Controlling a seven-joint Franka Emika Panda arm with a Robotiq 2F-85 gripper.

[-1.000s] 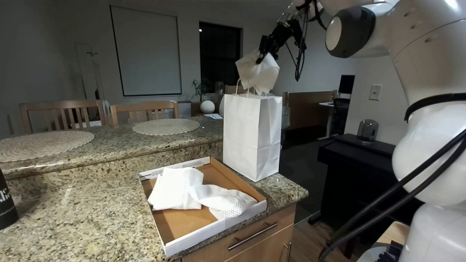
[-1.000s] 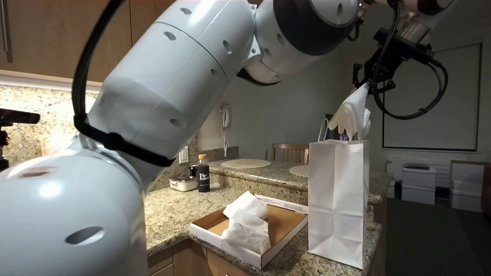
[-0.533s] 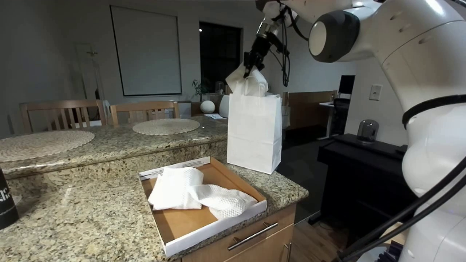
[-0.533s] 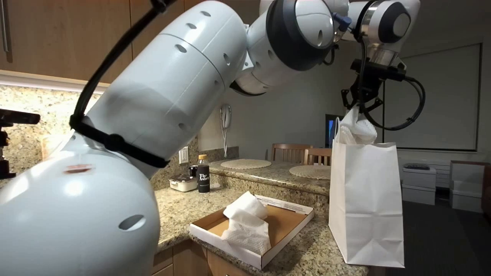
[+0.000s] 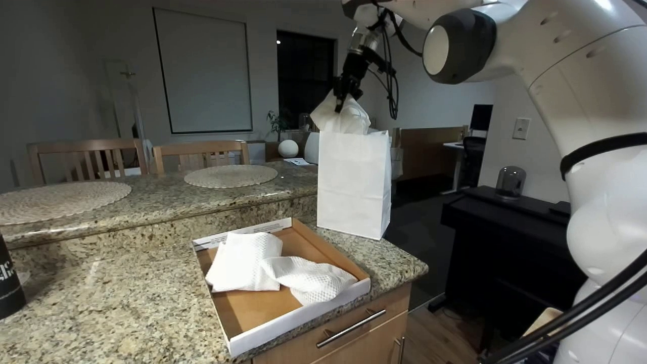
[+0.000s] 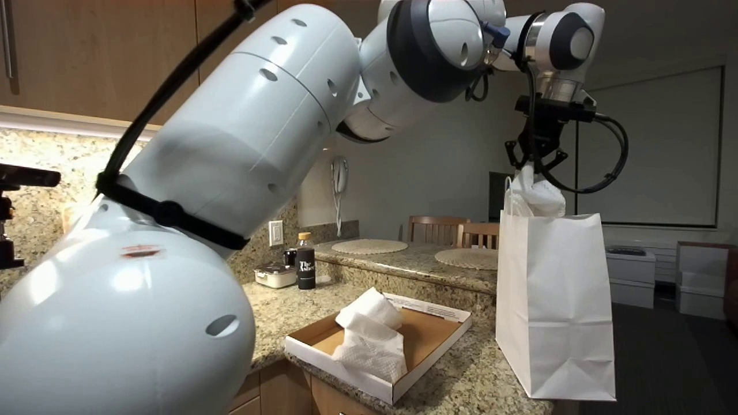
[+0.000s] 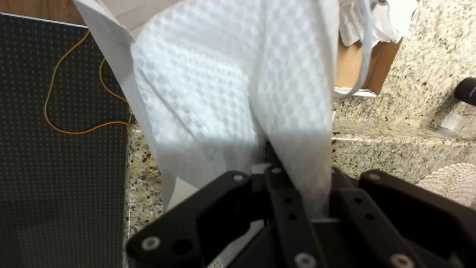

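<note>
My gripper [image 5: 343,107] is shut on a white, dimpled paper towel [image 5: 328,119]. The towel hangs from the fingertips at the mouth of a white paper bag [image 5: 354,182]. Its lower part is hidden inside the bag. In the other exterior view the gripper [image 6: 527,166] is just above the bag [image 6: 568,288], with the towel [image 6: 545,196] bunched at the rim. In the wrist view the towel [image 7: 230,85] fills the middle and hides the fingertips. The bag's side [image 7: 126,78] shows at left and a handle [image 7: 366,56] at right.
A shallow cardboard tray [image 5: 252,308] beside the bag holds crumpled white towels [image 5: 247,260]. The bag stands by the granite counter's [image 5: 126,303] end. A raised ledge with round placemats [image 5: 231,175] lies behind. A black bottle [image 6: 305,268] and a box [image 6: 275,276] stand farther along.
The gripper has moved down and lowered the towel into the bag's mouth. The bag has shifted and turned, toward the right in an exterior view. The tray and its towels have not moved.
</note>
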